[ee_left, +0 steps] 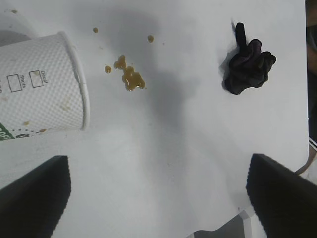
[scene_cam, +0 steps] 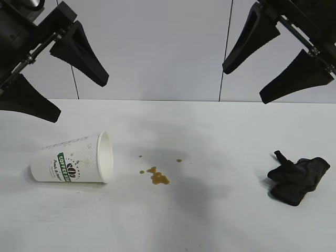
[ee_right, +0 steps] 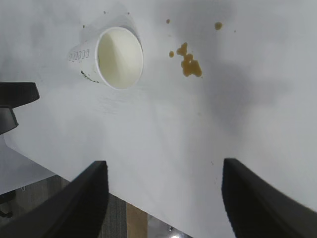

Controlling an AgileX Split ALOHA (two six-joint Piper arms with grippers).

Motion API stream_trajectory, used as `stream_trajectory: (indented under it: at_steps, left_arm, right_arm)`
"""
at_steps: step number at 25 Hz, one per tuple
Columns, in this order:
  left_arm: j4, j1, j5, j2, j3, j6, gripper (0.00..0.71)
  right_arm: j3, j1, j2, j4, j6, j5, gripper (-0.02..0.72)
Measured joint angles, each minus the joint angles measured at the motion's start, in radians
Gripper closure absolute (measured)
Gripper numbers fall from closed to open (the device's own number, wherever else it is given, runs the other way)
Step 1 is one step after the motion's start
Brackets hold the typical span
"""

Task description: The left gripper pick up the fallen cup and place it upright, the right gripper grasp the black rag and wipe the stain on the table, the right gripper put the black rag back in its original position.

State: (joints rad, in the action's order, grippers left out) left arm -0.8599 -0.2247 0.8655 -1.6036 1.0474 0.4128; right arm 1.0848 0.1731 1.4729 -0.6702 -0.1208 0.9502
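The cup (scene_cam: 73,159) lies on its side at the table's (scene_cam: 210,210) left, mouth toward the stain (scene_cam: 157,176). It also shows in the left wrist view (ee_left: 42,89) and the right wrist view (ee_right: 111,58). The stain is a cluster of brown drops in the middle, seen too in the left wrist view (ee_left: 129,74) and right wrist view (ee_right: 188,62). The black rag (scene_cam: 296,177) lies crumpled at the right, also in the left wrist view (ee_left: 246,67). My left gripper (scene_cam: 81,100) hangs open, empty, high above the cup. My right gripper (scene_cam: 242,85) hangs open, empty, high above the rag.
A pale panelled wall (scene_cam: 157,47) stands behind the table. The table's edge, with floor beyond it, shows in the right wrist view (ee_right: 133,213) and the left wrist view (ee_left: 233,225).
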Motion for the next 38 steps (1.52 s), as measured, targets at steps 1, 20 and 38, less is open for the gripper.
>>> stream_trajectory:
  at_steps: [1, 20, 38]
  left_arm:
    - [0.000, 0.000, 0.000, 0.000, 0.000, 0.000, 0.015]
    - [-0.005, 0.000, -0.004, 0.000, 0.000, -0.002, 0.015]
    - [0.053, -0.021, 0.120, 0.000, 0.177, 0.335, 0.015]
  right_arm:
    - [0.000, 0.000, 0.000, 0.000, 0.000, 0.000, 0.252]
    - [0.000, 0.000, 0.000, 0.000, 0.000, 0.000, 0.252]
    - [0.000, 0.000, 0.000, 0.000, 0.000, 0.001, 0.252]
